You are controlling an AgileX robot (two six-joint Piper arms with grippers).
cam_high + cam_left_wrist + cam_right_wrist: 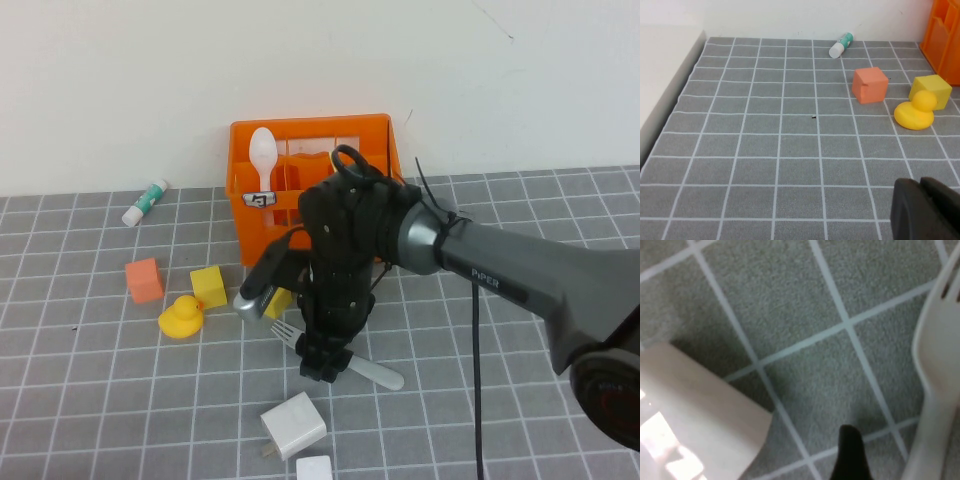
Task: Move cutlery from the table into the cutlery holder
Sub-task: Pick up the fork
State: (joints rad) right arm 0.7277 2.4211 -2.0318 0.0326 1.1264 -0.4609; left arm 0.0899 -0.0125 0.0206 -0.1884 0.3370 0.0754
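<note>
Tool work is at the fork: the right tool [322,365] points down at the worktop [100,400] in front of the holder [310,180], its fingers spread wide and gripping nothing, right above the grey fork [385,375]. The fork lies flat on the grid, tines showing on the tool's left, handle on its right. In the right wrist view the fork [935,365] runs beside one dark fingertip [852,452], with a white block [695,415] close by. The step looks like a reach for the fork; next the fingers likely need to straddle its thin handle and close without nudging the block. A white spoon [263,155] stands in the holder's left compartment; what the other compartments hold is hidden by the arm. No knife is clearly visible. The left tool [925,207] is closed and empty, well above bare worktop on the left side.
</note>
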